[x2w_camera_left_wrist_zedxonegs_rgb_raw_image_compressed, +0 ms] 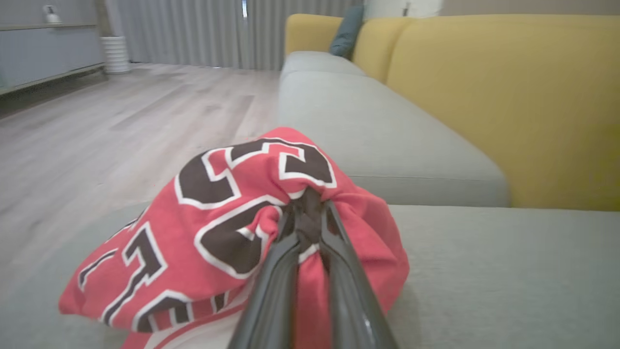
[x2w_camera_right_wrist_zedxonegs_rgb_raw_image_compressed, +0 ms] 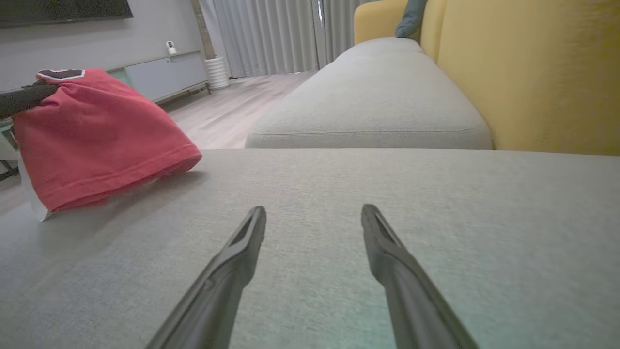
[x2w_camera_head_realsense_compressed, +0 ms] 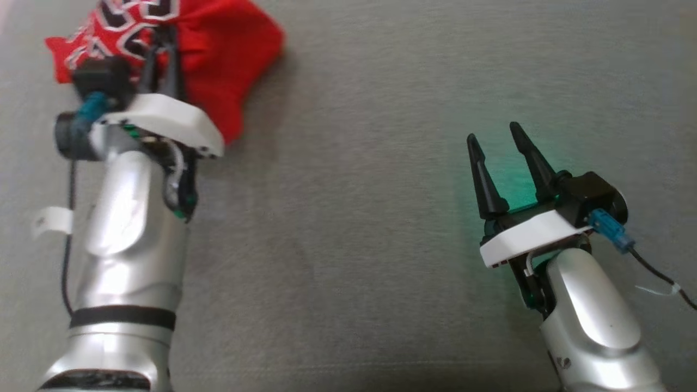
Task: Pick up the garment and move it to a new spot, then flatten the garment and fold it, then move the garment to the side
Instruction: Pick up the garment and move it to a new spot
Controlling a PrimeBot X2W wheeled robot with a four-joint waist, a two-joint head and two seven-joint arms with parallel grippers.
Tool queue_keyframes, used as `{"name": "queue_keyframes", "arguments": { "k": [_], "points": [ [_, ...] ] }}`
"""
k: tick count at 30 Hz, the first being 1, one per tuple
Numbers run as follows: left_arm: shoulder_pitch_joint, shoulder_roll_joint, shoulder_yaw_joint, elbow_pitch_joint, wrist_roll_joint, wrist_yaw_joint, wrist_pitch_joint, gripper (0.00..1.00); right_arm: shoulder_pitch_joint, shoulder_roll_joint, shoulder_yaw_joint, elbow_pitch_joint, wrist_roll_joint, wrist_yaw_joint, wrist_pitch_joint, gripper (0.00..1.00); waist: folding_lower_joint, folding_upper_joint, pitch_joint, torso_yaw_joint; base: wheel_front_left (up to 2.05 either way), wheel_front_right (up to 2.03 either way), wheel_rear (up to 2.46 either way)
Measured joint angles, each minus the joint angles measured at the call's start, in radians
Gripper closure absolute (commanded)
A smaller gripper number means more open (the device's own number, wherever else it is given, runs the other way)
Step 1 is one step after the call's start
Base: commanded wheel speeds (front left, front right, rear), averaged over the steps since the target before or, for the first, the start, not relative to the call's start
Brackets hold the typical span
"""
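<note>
Pinching a bunched fold of the red garment [x2w_camera_left_wrist_zedxonegs_rgb_raw_image_compressed: 218, 203], the left gripper [x2w_camera_left_wrist_zedxonegs_rgb_raw_image_compressed: 307, 199] had its two dark fingers drawn nearly together. Cloth was squeezed between them and gathered around their tips. The garment, printed with black, white-edged lettering, hung bundled around and beneath that claw, spilling to both sides of the fingers. Its lower hem seemed to rest on the grey seat cushion [x2w_camera_head_realsense_compressed: 354, 228] below the claw, though the blur in the right wrist view left that uncertain.

Well apart from the left claw, on the robot's right, the right gripper [x2w_camera_head_realsense_compressed: 493, 133] was held low over the same cushion. Its fingers were spread wide with nothing between them, and a green glow tinged the fabric around it.

Beyond the left claw's tips a second grey cushion [x2w_camera_left_wrist_zedxonegs_rgb_raw_image_compressed: 368, 126] ran away, backed on its right by a yellow backrest [x2w_camera_left_wrist_zedxonegs_rgb_raw_image_compressed: 508, 97] with a teal pillow [x2w_camera_left_wrist_zedxonegs_rgb_raw_image_compressed: 346, 29] at the far end. To the left of the claw lay a pale wooden floor [x2w_camera_left_wrist_zedxonegs_rgb_raw_image_compressed: 121, 111]. Far ahead stood grey curtains [x2w_camera_left_wrist_zedxonegs_rgb_raw_image_compressed: 193, 29] and a white ribbed pot [x2w_camera_left_wrist_zedxonegs_rgb_raw_image_compressed: 115, 53].
</note>
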Motion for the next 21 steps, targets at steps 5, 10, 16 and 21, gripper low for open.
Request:
{"name": "queue_keyframes", "arguments": {
  "k": [5, 10, 16, 21],
  "points": [
    [0.028, -0.002, -0.146, -0.024, -0.064, -0.027, 0.0, 1.0, 0.0, 0.004, 0.004, 0.017, 0.014, 0.0, -0.007, 0.0, 0.0, 0.0, -0.016, -0.099, 0.0, 0.0, 0.0],
    [0.064, -0.001, -0.35, -0.088, -0.204, 0.0, 0.0, 1.0, -0.001, 0.007, 0.008, 0.028, 0.021, 0.0, -0.007, 0.0, 0.0, 0.0, -0.019, -0.18, 0.0, 0.0, 0.0],
    [0.079, -0.001, -0.571, -0.147, -0.323, 0.087, 0.0, 1.0, -0.002, 0.009, 0.01, 0.017, 0.052, 0.0, -0.007, 0.0, 0.0, 0.0, -0.015, -0.268, 0.0, 0.0, 0.0],
    [0.095, 0.0, -0.628, -0.137, -0.339, 0.14, 0.0, 0.0, -0.001, 0.01, 0.013, 0.007, 0.064, 0.0, -0.01, 0.0, 0.0, 0.0, -0.013, -0.267, 0.0, 0.0, 0.0]
  ]
}}
